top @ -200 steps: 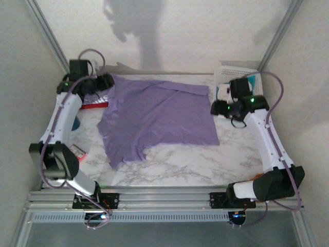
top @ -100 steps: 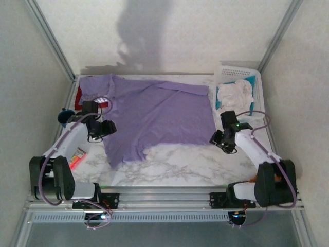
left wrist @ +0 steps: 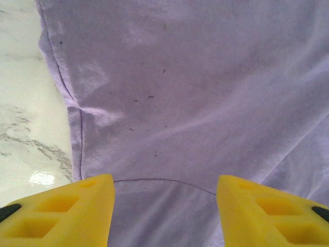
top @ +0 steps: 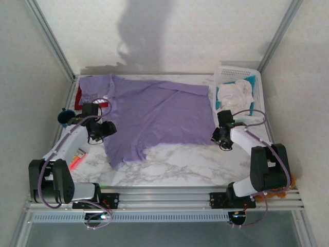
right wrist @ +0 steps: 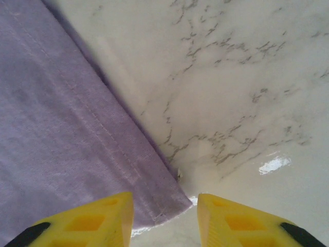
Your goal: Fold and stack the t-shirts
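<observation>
A plain lavender t-shirt lies spread flat on the marble table. My left gripper sits low at the shirt's left edge. In the left wrist view its yellow fingers stand wide apart, open, over the cloth and a curved seam. My right gripper is at the shirt's near right corner. There the hemmed corner lies between its parted fingers, also open. At the back left, a lavender t-shirt with white lettering lies on a red one.
A white basket holding white cloth stands at the back right. A dark blue object and a small pink-orange item lie along the left edge. Bare marble stretches in front of the shirt.
Both arms have drawn back from the shirt's far corners to its near side edges. The shirt still lies as it did. The right jaws have narrowed around the corner.
</observation>
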{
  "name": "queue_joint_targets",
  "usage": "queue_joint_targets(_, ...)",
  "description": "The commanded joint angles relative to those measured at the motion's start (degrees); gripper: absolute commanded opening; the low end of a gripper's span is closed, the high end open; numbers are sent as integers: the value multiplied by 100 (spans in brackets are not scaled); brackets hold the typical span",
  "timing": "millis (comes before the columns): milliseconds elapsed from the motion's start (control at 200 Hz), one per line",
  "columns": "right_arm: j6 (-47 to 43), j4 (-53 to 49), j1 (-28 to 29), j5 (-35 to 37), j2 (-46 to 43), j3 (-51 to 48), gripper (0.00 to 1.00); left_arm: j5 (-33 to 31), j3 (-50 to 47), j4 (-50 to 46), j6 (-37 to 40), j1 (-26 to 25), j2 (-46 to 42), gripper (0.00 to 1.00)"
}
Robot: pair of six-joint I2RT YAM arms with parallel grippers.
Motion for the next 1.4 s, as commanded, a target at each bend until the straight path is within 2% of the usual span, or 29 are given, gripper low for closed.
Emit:
queue_joint_targets(0, 68, 166, -35, 181, 123, -139, 37, -81, 133, -109, -88, -36, 20, 54)
queue_joint_targets(80, 54, 245, -30, 88, 205, -164, 34, -134, 117, -164, -130, -46, -43, 54)
queue_joint_targets(235, 89, 282, -34, 72, 294, -242, 23, -253, 73, -337, -141, -47, -139, 55)
queue_joint_targets(436, -19, 240, -28, 86, 256, -291, 0, -319, 81, -432, -206, -68, -245, 55)
queue_joint_targets(636, -104, -357, 4, 131, -293, -258, 0, -598, -27, -879, -393, -321, -367, 54)
queue_joint_targets(771, -103, -656, 4, 43, -645, -353, 0, -799, -350, -1225, -704, -528, -770, 51)
queue_joint_targets(866, -137, -776, 5, -7, -753, -407, 0, -1208, -786, -1285, -1000, -690, -1050, 49)
queue_joint_targets(1016, -213, -803, 1, -93, -897, -556, 0, -1387, -1116, -1089, -1493, -915, -1085, 45)
queue_joint_targets(1091, -285, -855, 0, -157, -950, -588, 0, -1343, -1182, -931, -1906, -1051, -1062, 44)
queue_joint_targets(1161, -354, -928, 0, -288, -976, -572, 0, -973, -1222, -812, -2281, -1233, -1112, 46)
queue_joint_targets(1252, -443, -1040, 3, -355, -1004, -549, 0, -1372, -1271, -952, -2689, -1556, -1420, 46)
queue_joint_targets(1397, -572, -1092, 0, -363, -1025, -527, 0, -1696, -1545, -1375, -2770, -1591, -1600, 46)
